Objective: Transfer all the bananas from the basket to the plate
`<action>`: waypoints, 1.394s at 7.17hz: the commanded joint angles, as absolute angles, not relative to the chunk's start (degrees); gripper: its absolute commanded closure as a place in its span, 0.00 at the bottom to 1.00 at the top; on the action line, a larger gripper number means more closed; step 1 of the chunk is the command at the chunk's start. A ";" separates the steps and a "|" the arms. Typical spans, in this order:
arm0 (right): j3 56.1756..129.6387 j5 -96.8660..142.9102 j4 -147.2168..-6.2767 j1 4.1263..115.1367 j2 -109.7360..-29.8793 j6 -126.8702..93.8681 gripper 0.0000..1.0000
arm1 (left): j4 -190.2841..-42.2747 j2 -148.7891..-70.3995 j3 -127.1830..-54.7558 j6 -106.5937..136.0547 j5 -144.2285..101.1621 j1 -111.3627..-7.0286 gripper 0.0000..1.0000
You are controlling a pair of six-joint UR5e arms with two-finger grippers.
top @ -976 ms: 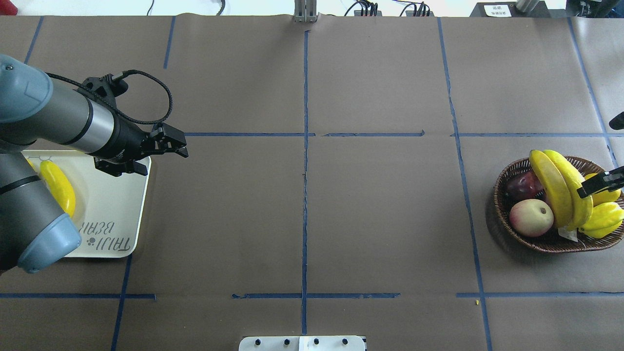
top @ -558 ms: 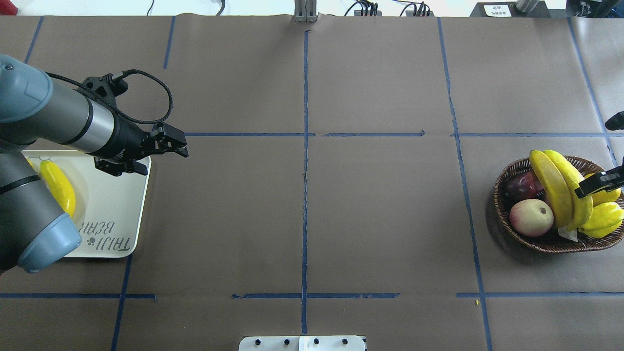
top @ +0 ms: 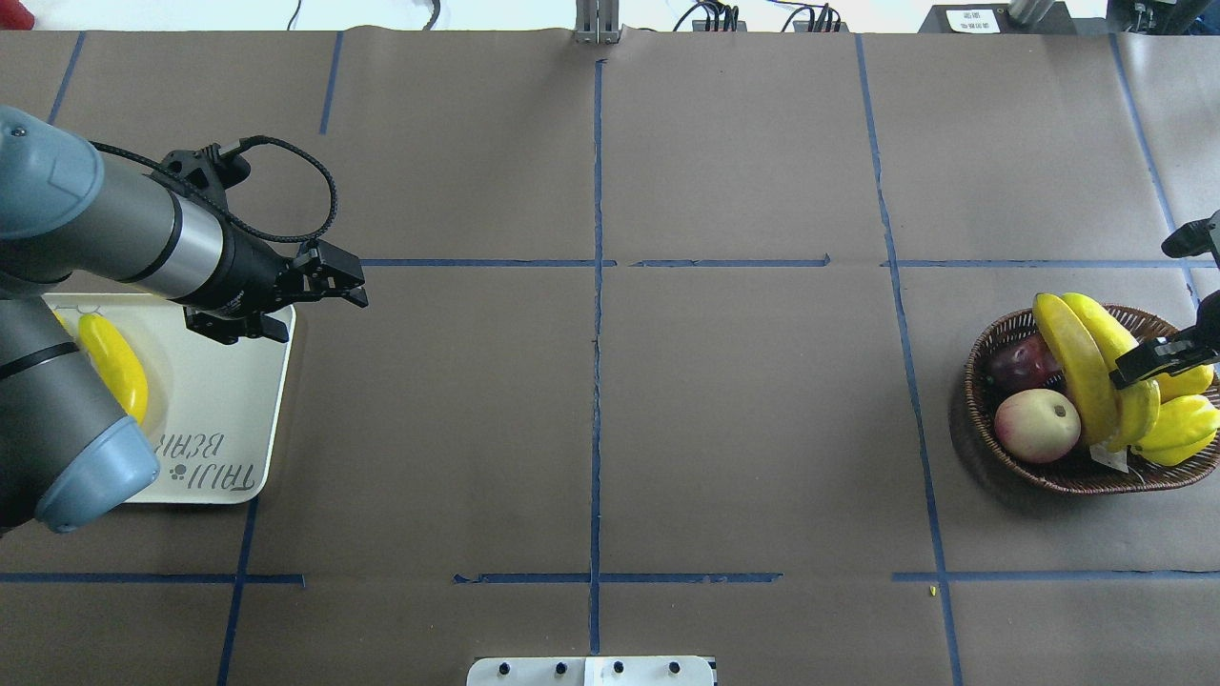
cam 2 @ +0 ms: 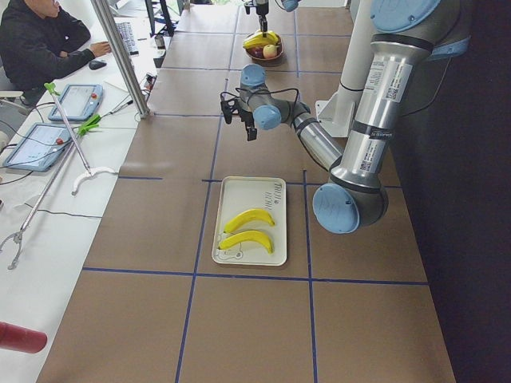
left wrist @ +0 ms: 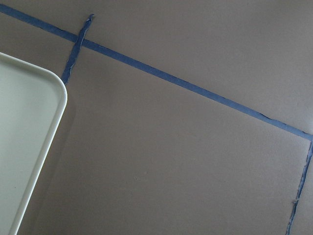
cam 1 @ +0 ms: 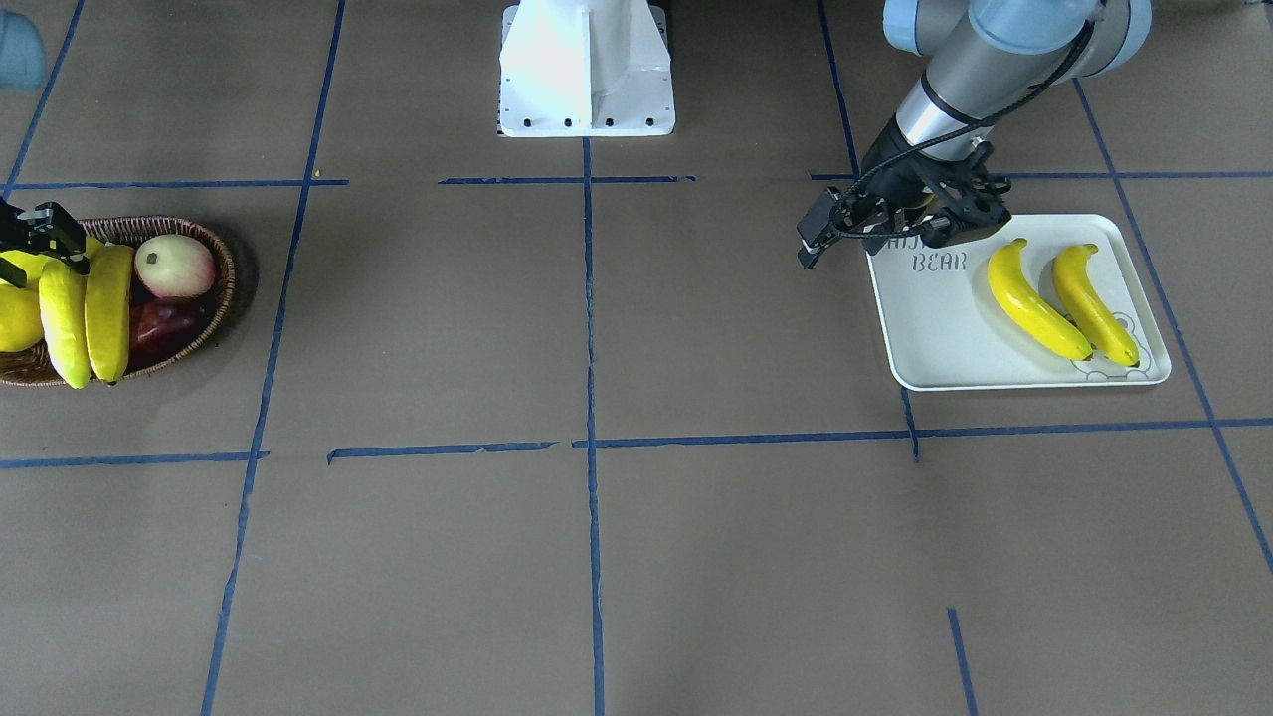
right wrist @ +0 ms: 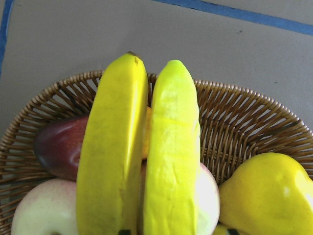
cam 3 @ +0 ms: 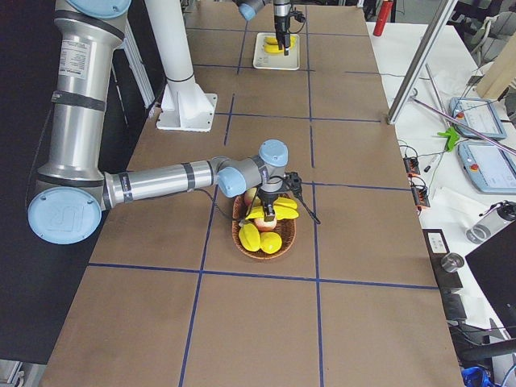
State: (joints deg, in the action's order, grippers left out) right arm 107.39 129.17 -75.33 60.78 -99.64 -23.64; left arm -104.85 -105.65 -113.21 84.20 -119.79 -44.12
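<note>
While the right gripper [top: 1148,358] hangs over two bananas [top: 1079,372] in the basket [top: 982,433], its jaws are part open. The third pick-up is still to be made; lowering and clamping are called for. Two others lie on the plate [cam 1: 940,333], with the left gripper [top: 348,284] parted and empty beside it.

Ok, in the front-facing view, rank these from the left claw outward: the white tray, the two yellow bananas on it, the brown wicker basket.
1. The white tray, right beside the left claw.
2. The two yellow bananas, on the tray's half away from that claw.
3. The brown wicker basket, at the table's opposite end.
</note>
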 commanded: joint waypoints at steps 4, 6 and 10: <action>107.23 129.20 -75.32 60.56 -100.11 -23.55 0.56 | -104.85 -105.91 -113.29 84.20 -119.79 -44.03 0.00; 107.57 129.20 -75.32 60.73 -100.46 -23.38 0.94 | -104.85 -106.00 -113.29 84.20 -119.79 -44.03 0.00; 118.61 129.73 -76.11 70.20 -107.11 -22.68 1.00 | -104.85 -106.00 -113.29 84.20 -119.88 -44.03 0.00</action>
